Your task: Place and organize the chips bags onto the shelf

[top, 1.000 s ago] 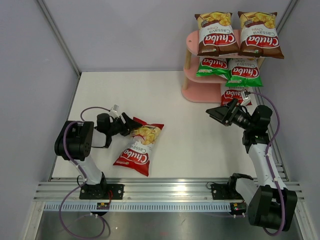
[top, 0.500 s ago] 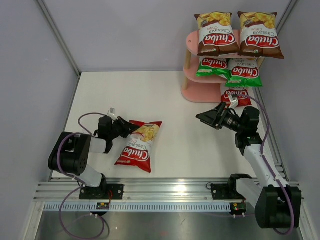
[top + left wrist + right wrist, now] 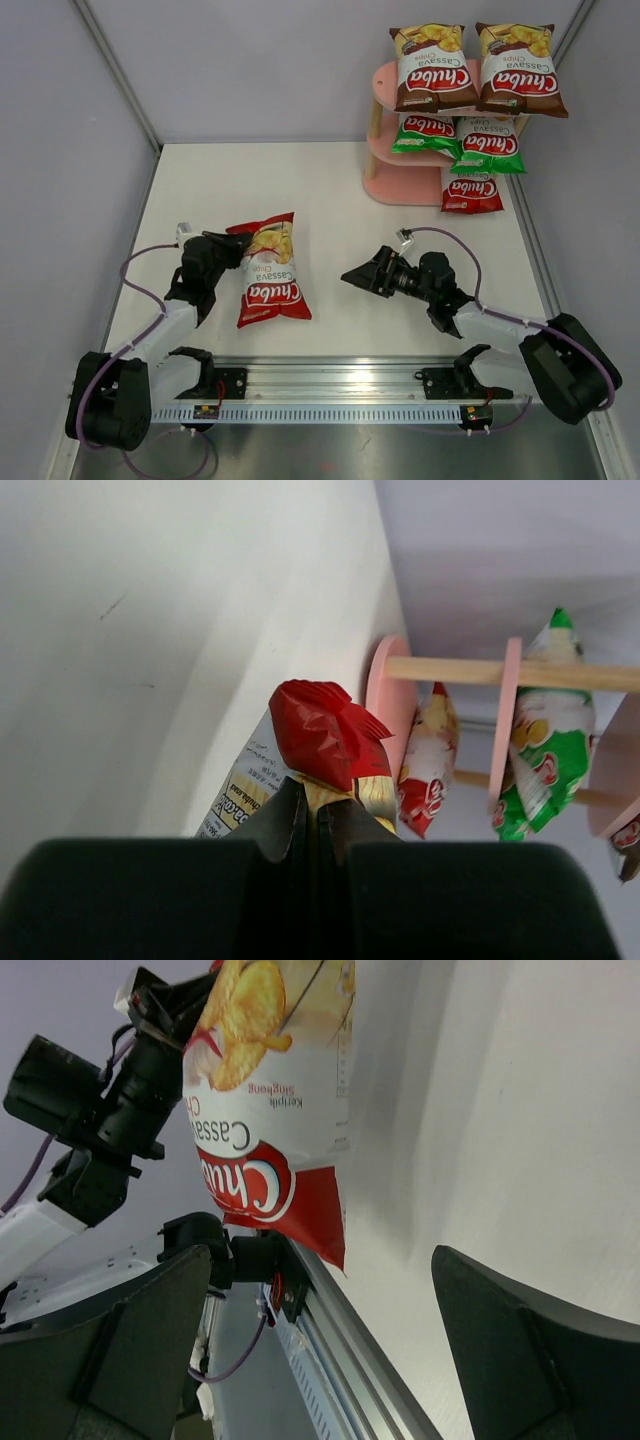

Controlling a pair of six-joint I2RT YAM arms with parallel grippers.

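The red bag [image 3: 268,275] held over the white table [image 3: 330,190] has a white band, a red logo and pictured yellow chips; the shelf [image 3: 388,188] is pink with pale wooden posts; on it are two brown bags [image 3: 434,68], two green bags [image 3: 487,148] and a second red bag [image 3: 471,190], patterned alike; the left arm [image 3: 195,275] and right arm [image 3: 430,280] are black with purple cables.

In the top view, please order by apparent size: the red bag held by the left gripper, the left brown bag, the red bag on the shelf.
1-2. Held red bag and left brown bag: about alike; the brown one is nearer the camera, so unranked.
3. Shelved red bag: smallest, partly hidden.
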